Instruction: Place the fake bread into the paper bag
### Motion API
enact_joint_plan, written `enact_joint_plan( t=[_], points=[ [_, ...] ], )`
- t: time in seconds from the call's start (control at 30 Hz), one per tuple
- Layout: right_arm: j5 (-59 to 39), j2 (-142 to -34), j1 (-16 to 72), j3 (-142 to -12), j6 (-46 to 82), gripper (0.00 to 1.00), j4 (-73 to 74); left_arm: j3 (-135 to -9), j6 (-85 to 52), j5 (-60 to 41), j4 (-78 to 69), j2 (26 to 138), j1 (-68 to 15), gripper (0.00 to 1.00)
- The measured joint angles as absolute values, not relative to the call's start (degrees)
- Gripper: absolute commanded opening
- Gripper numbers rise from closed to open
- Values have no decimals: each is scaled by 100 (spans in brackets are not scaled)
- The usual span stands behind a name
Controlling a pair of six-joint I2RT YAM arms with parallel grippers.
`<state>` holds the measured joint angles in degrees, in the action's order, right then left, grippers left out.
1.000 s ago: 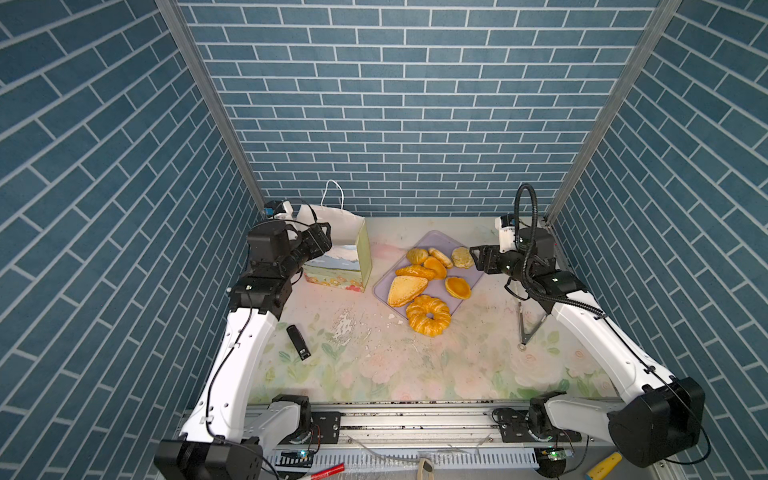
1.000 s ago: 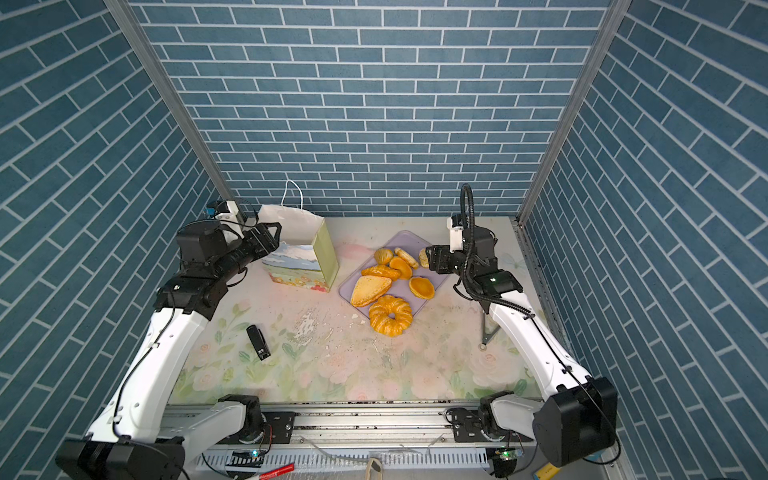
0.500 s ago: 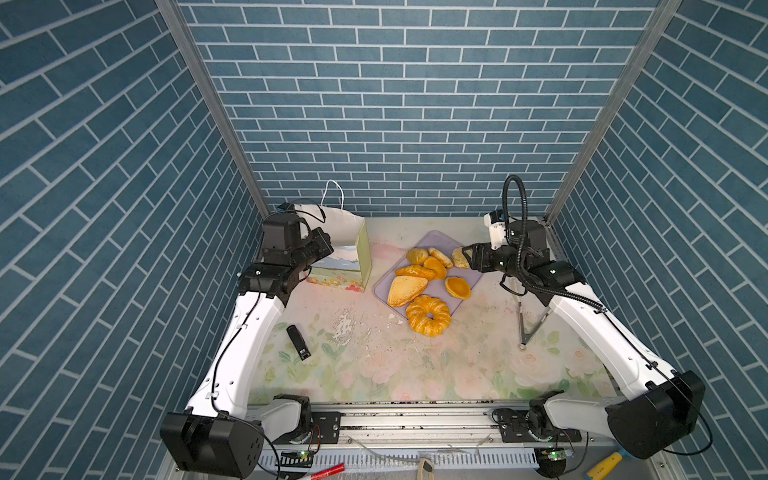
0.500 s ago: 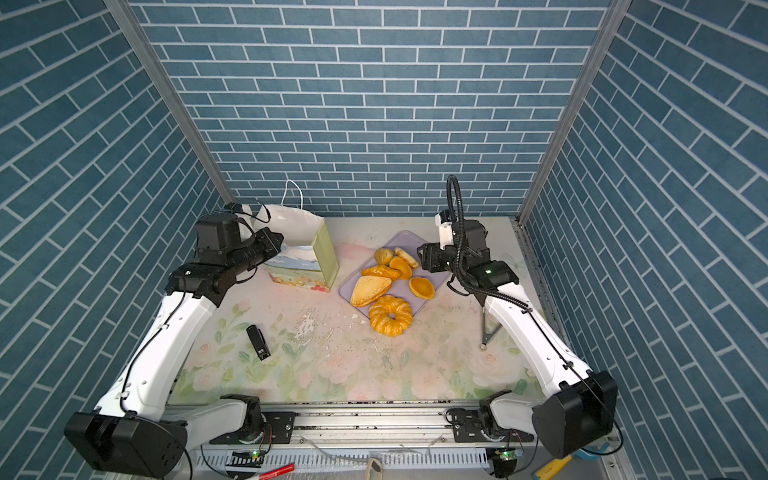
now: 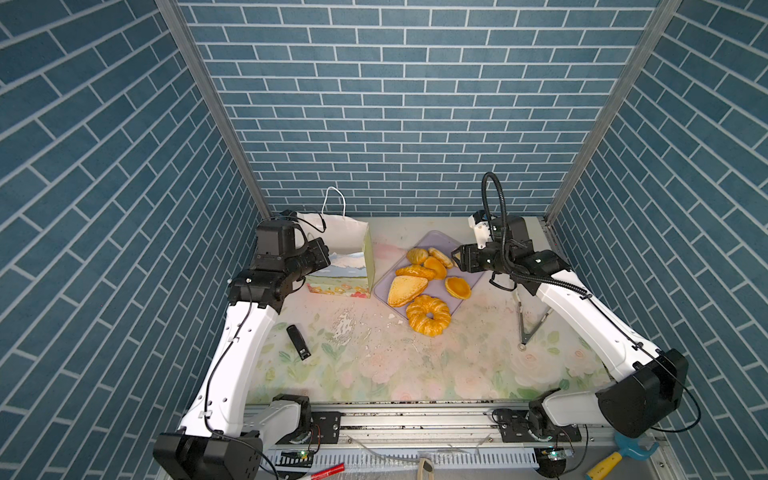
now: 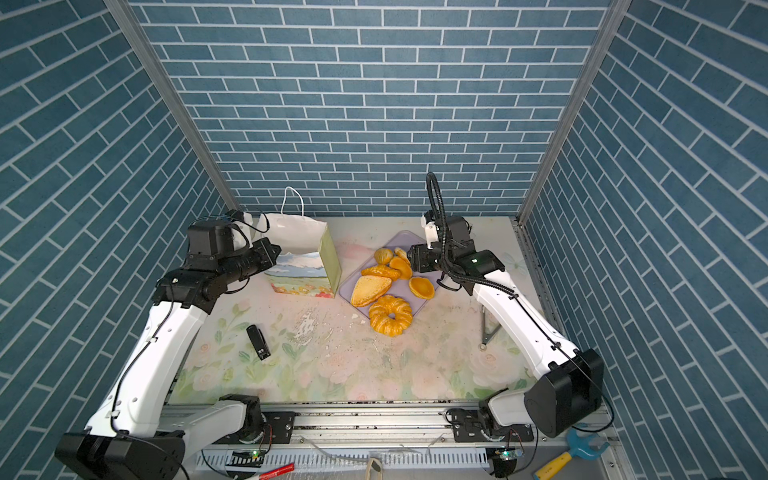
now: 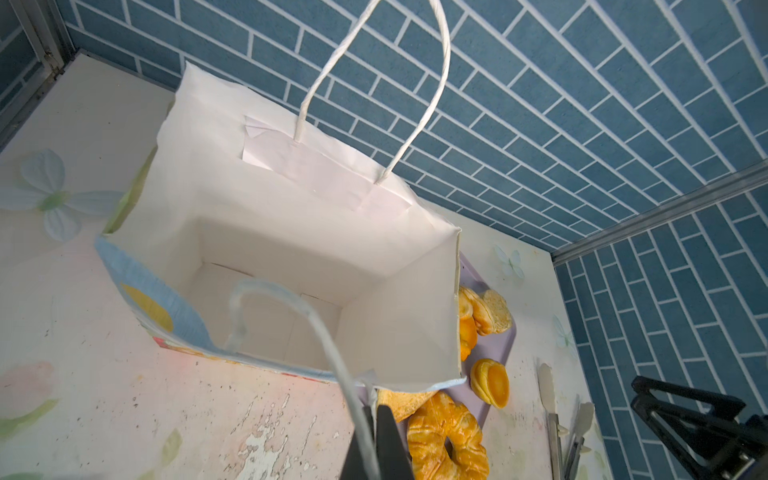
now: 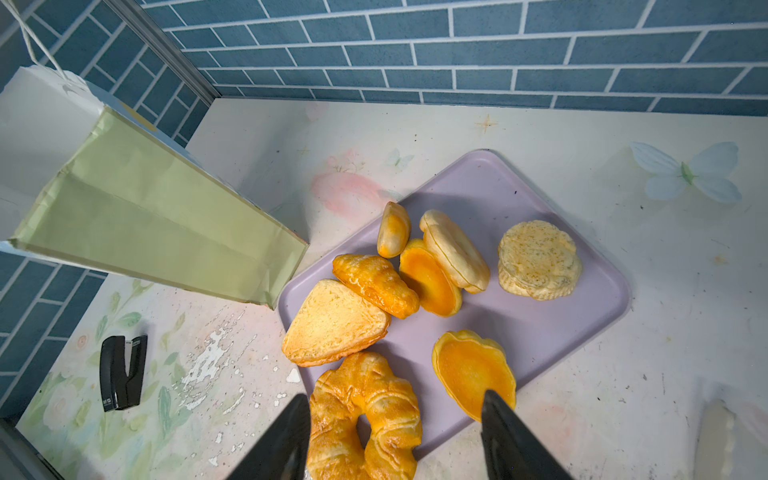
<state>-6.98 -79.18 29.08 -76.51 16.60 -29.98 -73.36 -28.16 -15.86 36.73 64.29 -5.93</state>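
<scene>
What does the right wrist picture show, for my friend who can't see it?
The open right gripper hangs over a ring croissant at the edge of a lavender tray of golden fake bread. A paper bag with a pale green side stands beside the tray, and a black stapler lies on the flowery table.

bright, even light from above, soft shadows; the paper bag (image 7: 291,232) glares white, wrist views warp at edges.

Eight pieces of fake bread (image 8: 334,322) sit on one lavender tray (image 8: 540,332) (one, the ring croissant (image 8: 365,415), overhangs its edge). One paper bag (image 5: 345,249) stands near the table's (image 5: 415,374) back-left corner, one black stapler (image 5: 298,341) by the left edge and one pair of tongs (image 5: 521,332) by the right.
</scene>
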Motion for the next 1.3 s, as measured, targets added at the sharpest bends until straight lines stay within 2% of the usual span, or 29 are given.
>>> enact_joint_plan(
  t=[0.67,1.3],
  points=[
    [-692,-8477,3354,-8606,1472,67,-3468,-7343,-2110,-2523,3990,6084,-412,0],
    [-698,-8683,3599,-9072,1313,68,-3662,-8018,-1872,-2600,4169,6215,-108,0]
  ],
)
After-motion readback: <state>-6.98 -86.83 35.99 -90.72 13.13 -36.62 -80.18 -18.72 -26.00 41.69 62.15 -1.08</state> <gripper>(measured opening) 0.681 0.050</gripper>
